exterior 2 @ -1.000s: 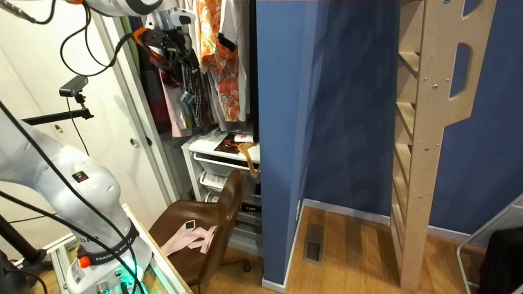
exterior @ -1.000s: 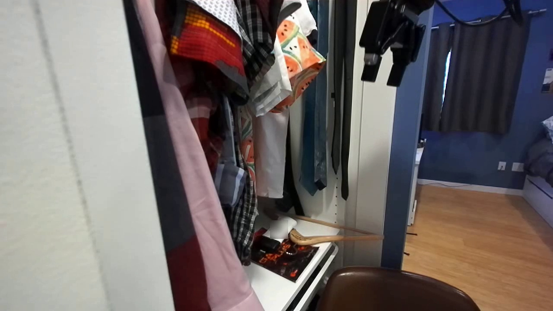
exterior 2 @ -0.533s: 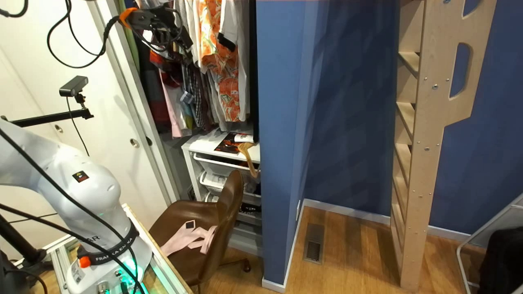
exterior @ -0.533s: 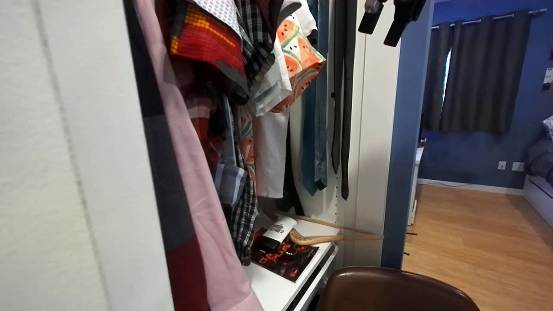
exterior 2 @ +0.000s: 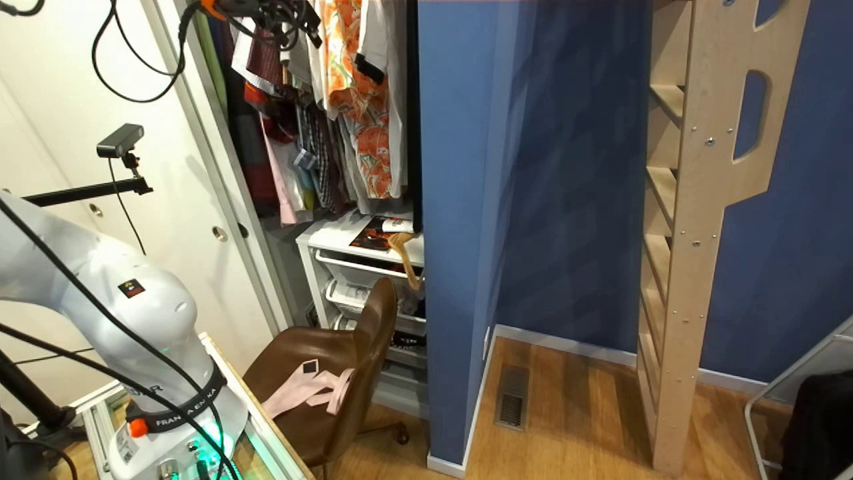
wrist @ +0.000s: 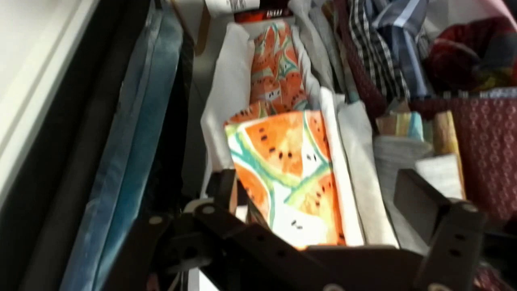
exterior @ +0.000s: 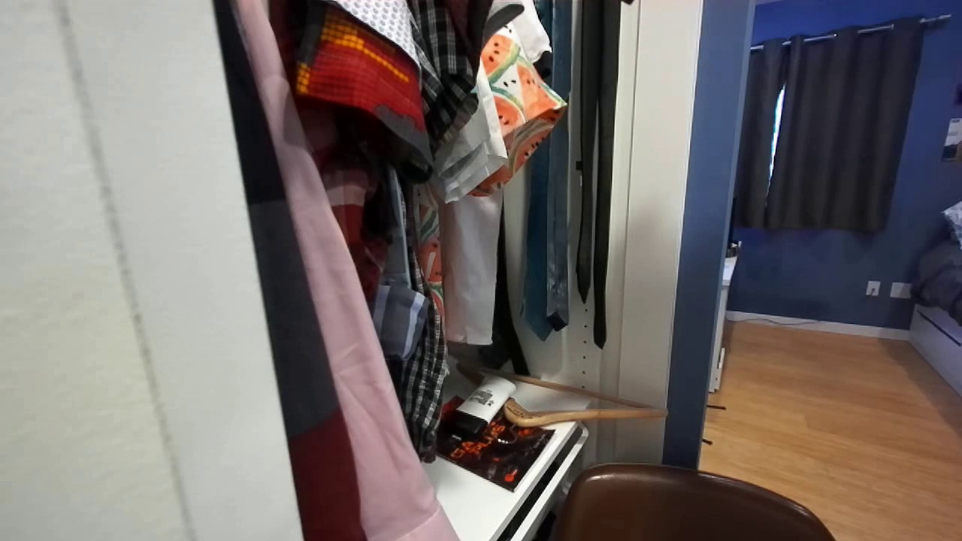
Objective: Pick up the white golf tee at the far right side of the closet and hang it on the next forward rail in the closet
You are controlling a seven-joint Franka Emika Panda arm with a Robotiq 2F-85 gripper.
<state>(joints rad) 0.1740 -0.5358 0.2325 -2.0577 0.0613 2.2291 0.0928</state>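
Two fingers [wrist: 420, 198] stand wide apart in the wrist view; a watermelon-print shirt [wrist: 282, 157] fills much of the gap seen between them, with pale grey cloth [wrist: 359, 141] hanging just beside it; the white shirt [wrist: 226, 93] hangs on the opposite side of the print, behind the tip of the finger at that view's left; this finger hides part of it, and whether the two touch cannot be told; blue ties [wrist: 149, 101] hang farther left, near the white shirt but apart from it; a dark red patterned garment [wrist: 484, 149] hangs at the right, past the other finger.

The closet [exterior: 654, 263] stands open in both exterior views; in an exterior view the robot arm [exterior 2: 160, 293] is at the left, one fingertip showing dark against the clothes [exterior 2: 266, 60] near the top edge; the white shirt hangs there toward the right end of the row, beside the watermelon-print shirt and above a shelf [exterior: 462, 488]; a brown chair [exterior 2: 373, 340] stands before the closet with pink cloth [exterior 2: 296, 392] on its seat; in an exterior view dark ties [exterior: 603, 188] hang close to the side wall [exterior: 650, 338] and a wooden hanger [exterior: 541, 417] lies on the shelf and sticks out past its edge; just beside it a white-and-black tube [exterior: 487, 402] lies partly on a dark magazine [exterior: 503, 454].
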